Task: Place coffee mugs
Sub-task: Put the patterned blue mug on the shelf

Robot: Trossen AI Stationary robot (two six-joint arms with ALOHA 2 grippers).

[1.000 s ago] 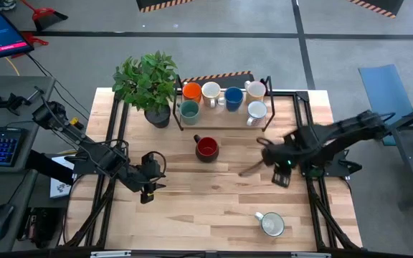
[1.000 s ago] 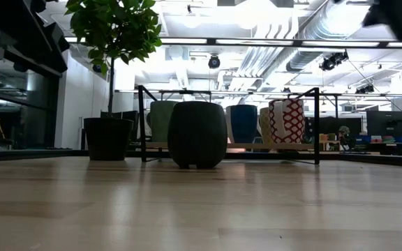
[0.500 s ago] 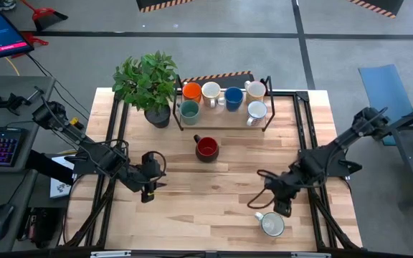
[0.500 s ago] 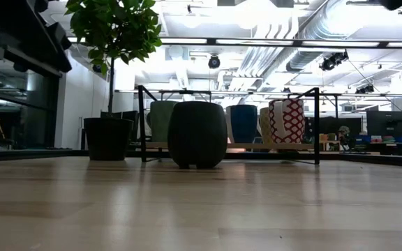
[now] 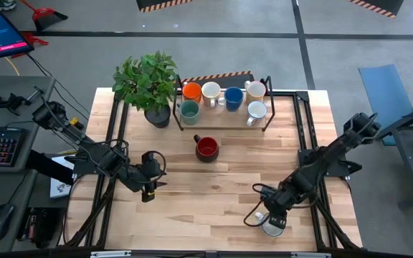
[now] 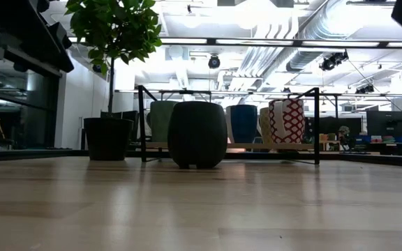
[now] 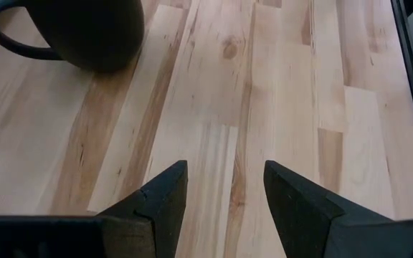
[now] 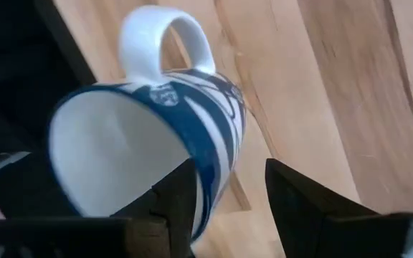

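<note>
A white mug with blue pattern (image 8: 156, 136) stands near the table's near right edge (image 5: 273, 226). My right gripper (image 8: 228, 190) is open and hangs right over it (image 5: 268, 218), one finger on the mouth side of the wall and one outside. A red mug (image 5: 206, 148) stands alone mid-table; it shows dark in the low view (image 6: 197, 134). Several more mugs sit in the black rack (image 5: 221, 127), among them orange (image 5: 191, 91), blue (image 5: 233, 96) and teal (image 5: 189, 110). My left gripper (image 7: 224, 186) waits open at the table's left (image 5: 148, 188). My right gripper comes at the white mug from above, slanting, its fingers (image 8: 174, 197) standing on either side of the mug's wall (image 8: 217, 161) about a quarter turn round from the handle (image 8: 167, 39). I cannot tell whether either finger touches the wall. The mug rests on the table.
A potted plant (image 5: 148, 82) stands at the far left, beside the rack; its pot shows in the low view (image 6: 108, 137). Bare wood (image 5: 206, 201) lies between the two grippers. Black frame rails (image 5: 307, 143) run along the table's sides.
My right gripper has swung from the table's middle right toward the near edge and come down over the white mug. The mug has stayed in place. My left arm has kept still.
</note>
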